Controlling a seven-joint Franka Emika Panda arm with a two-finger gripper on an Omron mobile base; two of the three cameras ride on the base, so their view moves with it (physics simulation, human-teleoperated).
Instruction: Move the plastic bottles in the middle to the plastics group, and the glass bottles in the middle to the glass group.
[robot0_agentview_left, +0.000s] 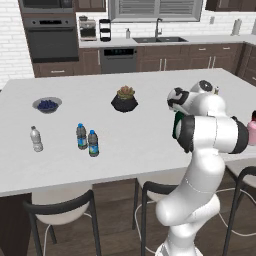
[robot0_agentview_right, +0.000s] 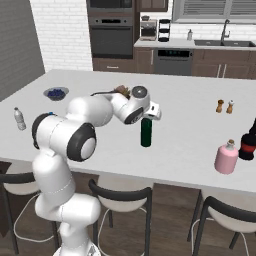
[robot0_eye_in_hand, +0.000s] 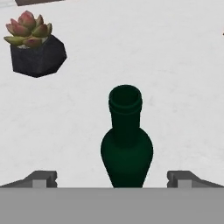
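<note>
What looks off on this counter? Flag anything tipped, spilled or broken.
Nothing stands out. The green bottle stands upright between the open gripper fingertips, the pink bottle and the water bottles are upright too, and the plant pot sits level. No spills or breakage show.

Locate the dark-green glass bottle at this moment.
The green bottle stands upright mid-counter directly under the open gripper, with the potted succulent behind it and the pink bottle farther right.

bottle labels unreadable, no legible text
</note>
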